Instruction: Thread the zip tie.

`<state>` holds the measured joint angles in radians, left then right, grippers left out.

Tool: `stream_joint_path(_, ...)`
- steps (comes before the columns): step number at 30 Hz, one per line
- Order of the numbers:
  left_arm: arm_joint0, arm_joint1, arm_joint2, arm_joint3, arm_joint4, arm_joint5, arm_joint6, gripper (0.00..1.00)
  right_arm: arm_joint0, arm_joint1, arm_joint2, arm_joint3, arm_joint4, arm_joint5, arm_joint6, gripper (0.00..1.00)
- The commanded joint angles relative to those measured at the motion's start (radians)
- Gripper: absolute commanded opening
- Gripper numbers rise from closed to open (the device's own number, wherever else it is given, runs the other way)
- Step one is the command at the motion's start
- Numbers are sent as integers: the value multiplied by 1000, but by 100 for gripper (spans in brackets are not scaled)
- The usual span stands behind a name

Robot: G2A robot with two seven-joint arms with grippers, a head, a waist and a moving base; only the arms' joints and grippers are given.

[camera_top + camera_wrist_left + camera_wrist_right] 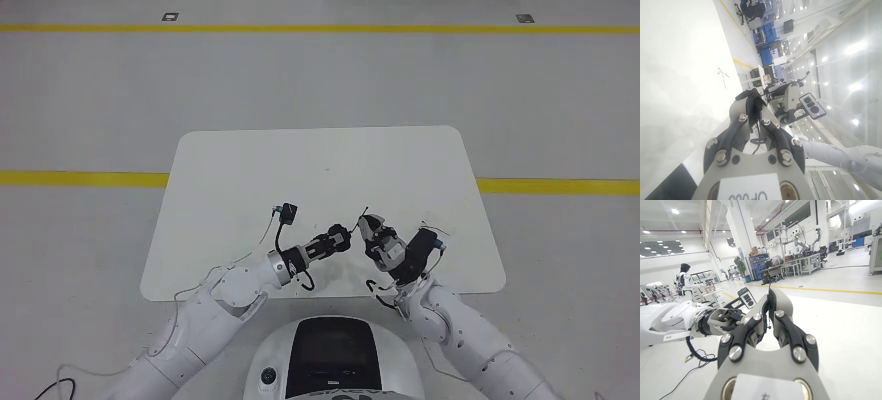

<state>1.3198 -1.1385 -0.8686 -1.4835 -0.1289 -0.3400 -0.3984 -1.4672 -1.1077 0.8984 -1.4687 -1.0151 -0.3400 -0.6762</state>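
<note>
Black plastic strip: the zip tie (769,285) is clamped in the right gripper (769,295), whose fingers are pressed together on it with no gap at the tips. In the right wrist view the strip lies along the seam between the 2 pads, at the centre of the frame. Its long axis runs in line with the fingers. 1 free end points out past the fingertips toward the upper centre of the frame. A 2nd short length shows lower down, in the opening between the fingers.

The left gripper (753,97) also has its fingers drawn together. A thin dark strand (758,132) shows below its pads in the left wrist view. Whether it is part of the zip tie or a cable cannot be told.

In the top view the 2 grippers sit tip to tip, just beside each other, in the lower centre of the frame, over the lower part of the white surface (250,190). The zip tie is therefore off the surface, at the point where the 2 grippers meet. Loose thin strands (723,75), likely spare ties, lie on the surface well apart from the left gripper.

Progress, as a judgement: pickup and lift are done, and the 2 grippers stand close enough for alignment. No closed loop is visible, so insertion of the tail into the head and the pull-through are likely not yet done. The head is too small to locate.
</note>
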Motion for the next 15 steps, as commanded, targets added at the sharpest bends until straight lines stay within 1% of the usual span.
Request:
stream_joint_path(1, 0, 0, 0, 0, 0, 0, 0, 0, 3, 0, -2, 4, 2, 0, 1, 0)
stream_joint_path(8, 0, 0, 0, 0, 0, 0, 0, 0, 8, -1, -8, 12, 7, 0, 0, 0)
stream_joint_path(15, 0, 0, 0, 0, 0, 0, 0, 0, 8, 1, -9, 2, 1, 0, -15, 0)
